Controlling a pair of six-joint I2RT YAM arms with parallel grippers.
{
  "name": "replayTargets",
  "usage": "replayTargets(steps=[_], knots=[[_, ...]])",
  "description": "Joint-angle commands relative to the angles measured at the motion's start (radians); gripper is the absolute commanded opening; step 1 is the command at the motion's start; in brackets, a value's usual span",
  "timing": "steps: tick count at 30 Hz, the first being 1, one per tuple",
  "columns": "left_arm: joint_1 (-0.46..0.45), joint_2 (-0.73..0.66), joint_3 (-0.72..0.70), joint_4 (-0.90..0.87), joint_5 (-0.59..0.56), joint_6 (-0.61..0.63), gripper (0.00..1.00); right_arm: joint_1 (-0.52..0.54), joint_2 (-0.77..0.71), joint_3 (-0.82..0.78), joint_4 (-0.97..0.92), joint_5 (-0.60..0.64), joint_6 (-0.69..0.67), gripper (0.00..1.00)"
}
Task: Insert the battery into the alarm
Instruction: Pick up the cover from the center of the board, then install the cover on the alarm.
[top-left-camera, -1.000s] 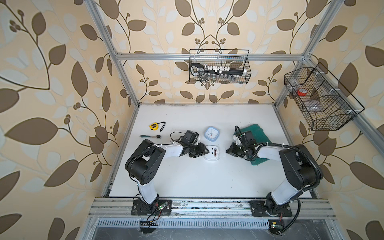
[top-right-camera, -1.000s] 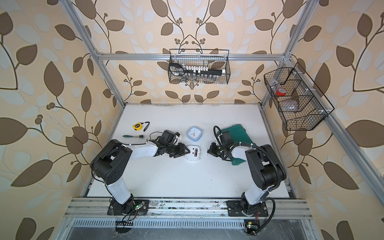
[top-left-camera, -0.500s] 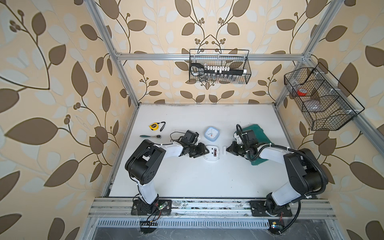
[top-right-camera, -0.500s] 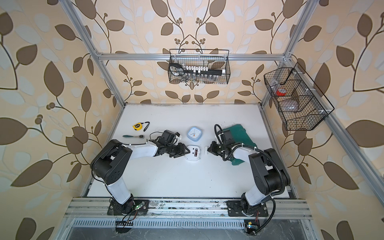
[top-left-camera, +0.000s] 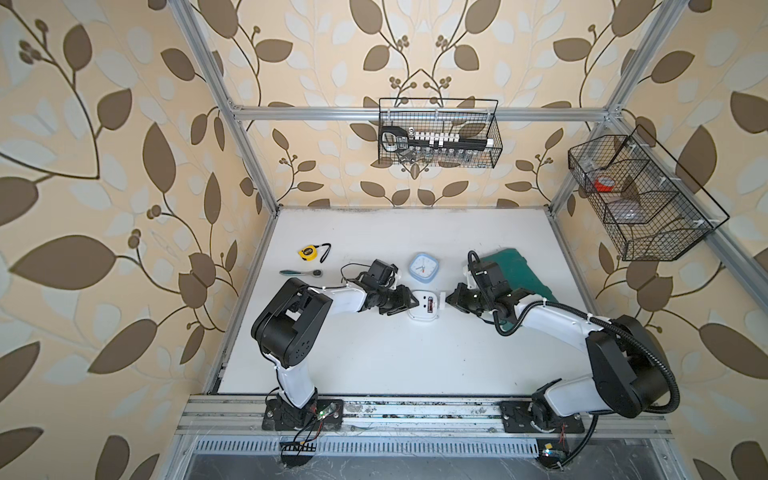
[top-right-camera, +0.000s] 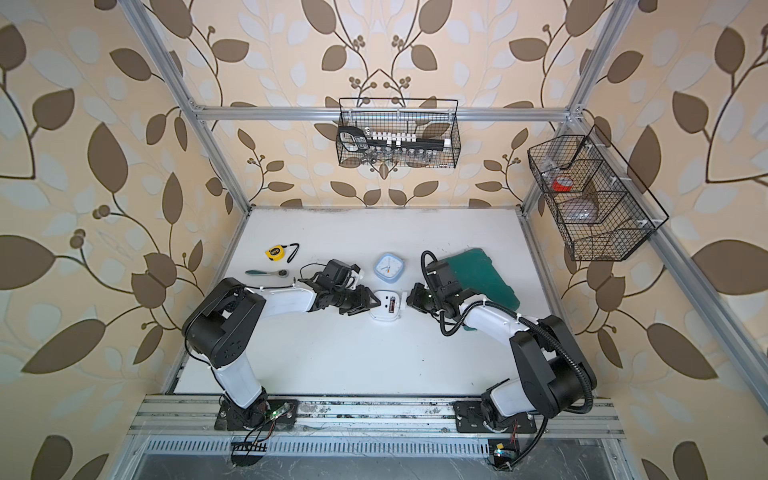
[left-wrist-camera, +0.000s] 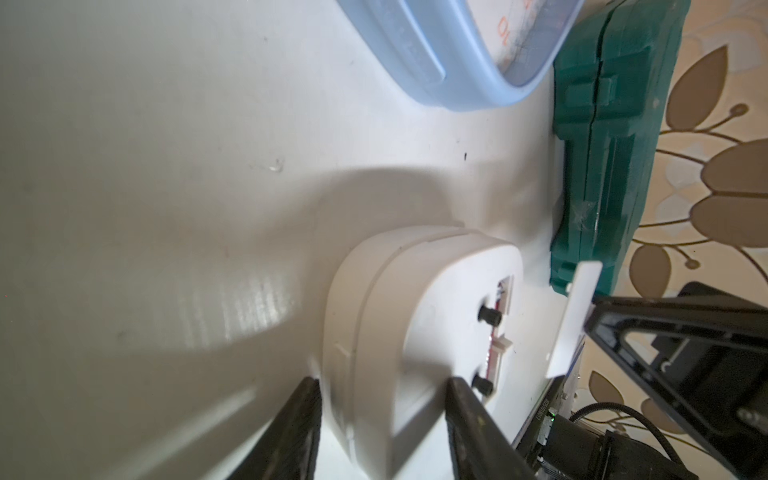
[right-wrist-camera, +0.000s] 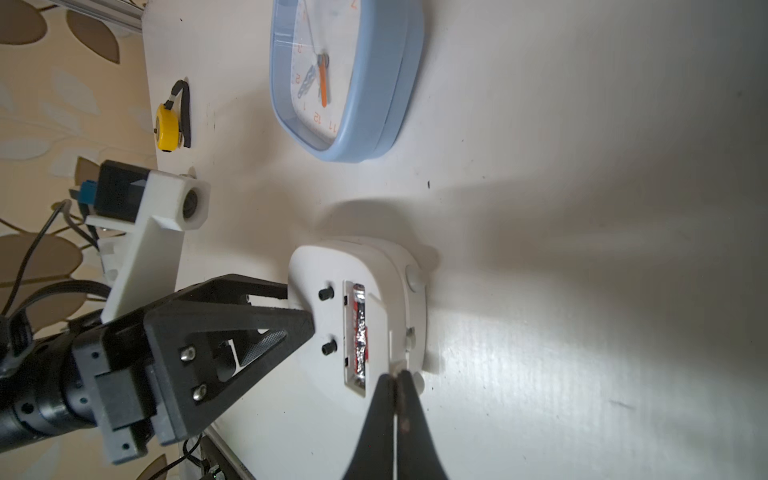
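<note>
The white alarm (top-left-camera: 420, 314) lies face down near the middle of the desk (top-left-camera: 395, 361), its back turned up and its battery bay uncovered. The battery (right-wrist-camera: 360, 332) sits lengthwise inside that bay, beside two small black knobs (right-wrist-camera: 326, 294). The left gripper (top-left-camera: 409, 300) reaches in from the robot's left and its jaws are partly open, closed onto one rounded edge of the alarm. In the left wrist view one finger lies against the alarm's side wall and the other rests on its back. The right gripper (right-wrist-camera: 395, 377) comes in from the opposite side, with its tip at the alarm's far edge, just beside the end of the bay. Its jaws are pressed together with no gap between them, and the left wrist view shows a thin white plate (left-wrist-camera: 575, 316) standing out from them, so they appear to be pinching it. A light blue clock (top-left-camera: 424, 268) lies face up just behind the alarm, apart from it. A green case (top-left-camera: 517, 270) lies behind the right arm. A yellow tape measure (top-left-camera: 307, 252) and a ratchet handle (top-left-camera: 301, 273) lie close together on the robot's left side of the desk. Two wire baskets (top-left-camera: 438, 137) hang on the walls above.
</note>
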Motion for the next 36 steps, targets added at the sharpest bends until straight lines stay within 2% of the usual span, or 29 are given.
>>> replayTargets(steps=[1,15,36], knots=[[0.002,0.045,-0.015,-0.097,-0.062,0.019,0.49,0.028,0.005,0.042,-0.036,0.056,0.051,0.00],[0.002,0.029,-0.019,-0.105,-0.067,0.027,0.49,0.056,0.112,0.118,-0.043,0.025,0.041,0.00],[0.002,0.029,-0.021,-0.105,-0.066,0.027,0.50,0.057,0.169,0.130,0.000,-0.046,0.053,0.00]])
